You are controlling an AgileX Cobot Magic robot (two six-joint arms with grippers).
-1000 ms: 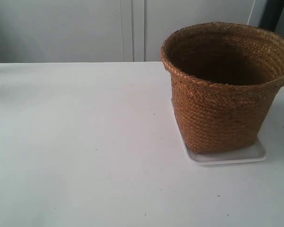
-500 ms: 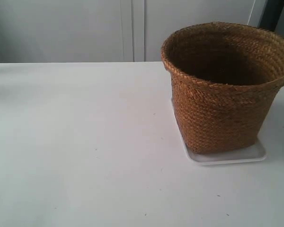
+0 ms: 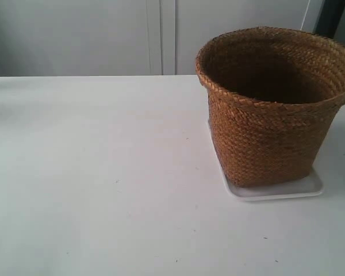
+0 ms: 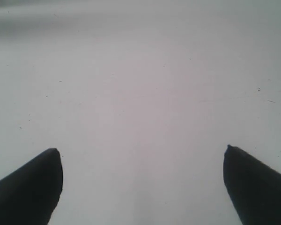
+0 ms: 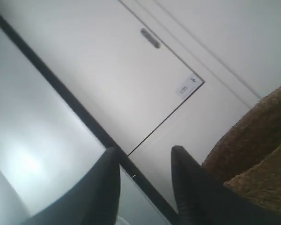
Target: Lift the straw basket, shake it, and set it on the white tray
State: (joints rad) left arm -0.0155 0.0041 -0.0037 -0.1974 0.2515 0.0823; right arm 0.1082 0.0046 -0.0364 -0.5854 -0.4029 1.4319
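Observation:
The brown woven straw basket point(image 3: 273, 106) stands upright on the white tray point(image 3: 276, 190) at the right of the exterior view, its base within the tray's rim. No arm shows in that view. My left gripper point(image 4: 143, 151) is open over bare white table, nothing between its dark fingers. My right gripper point(image 5: 145, 150) is open and empty, aimed up at cabinet doors, with part of the straw basket point(image 5: 253, 150) beside one finger, apart from it.
The white table point(image 3: 92, 172) spreads to the left of and in front of the basket. White cabinet doors point(image 3: 161, 34) stand behind the table. A dark vertical frame point(image 5: 75, 110) runs across the right wrist view.

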